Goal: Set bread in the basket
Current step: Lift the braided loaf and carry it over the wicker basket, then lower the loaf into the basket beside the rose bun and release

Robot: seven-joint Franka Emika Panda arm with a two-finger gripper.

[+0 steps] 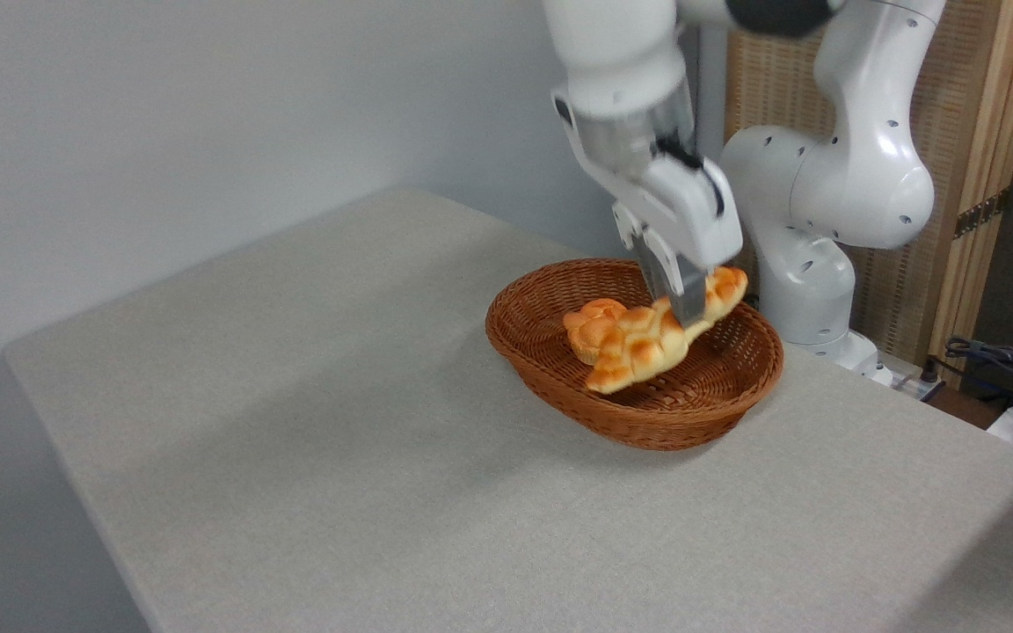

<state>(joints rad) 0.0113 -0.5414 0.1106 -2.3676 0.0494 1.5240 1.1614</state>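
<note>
My fingers (687, 303) grip the bread (638, 343), tilted over the basket (647, 422), low end inside beside a bun (593, 318) (contact unclear). Transport nearly done; lowering and release remain.

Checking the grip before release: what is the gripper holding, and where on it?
The gripper holds the bread near its upper right end, over the basket.

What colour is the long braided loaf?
Golden-orange with pale creases, on the bread over the basket; the fixed camera view shows it.
</note>
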